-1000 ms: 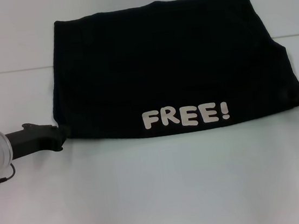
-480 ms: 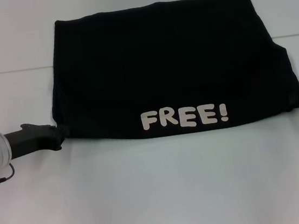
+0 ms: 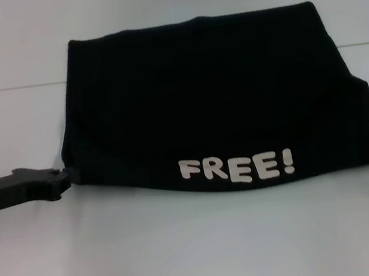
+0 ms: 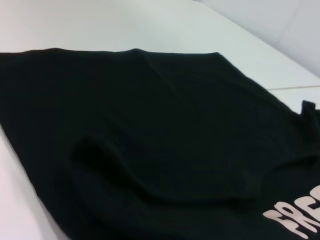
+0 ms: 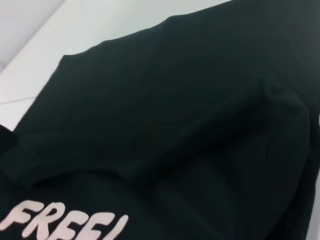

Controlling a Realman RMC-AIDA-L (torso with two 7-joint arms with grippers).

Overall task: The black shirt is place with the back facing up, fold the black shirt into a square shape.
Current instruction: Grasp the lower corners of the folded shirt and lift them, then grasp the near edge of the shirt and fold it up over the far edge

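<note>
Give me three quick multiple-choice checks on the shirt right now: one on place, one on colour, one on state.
1. Where does the left pincer sit?
A. at the black shirt's near left corner
B. above its middle
C. by the far edge

2. What colour is the "FREE!" lettering?
A. red
B. white
C. yellow

3. How does the shirt lie?
A. spread out with both sleeves showing
B. rolled into a tube
C. folded over, lettering on top along the near edge

Answers: 1 A, the head view shows the pincer meeting that corner. 2 B, the letters read white on black. 3 C, an overlapped layer shows and no sleeves spread out.
</note>
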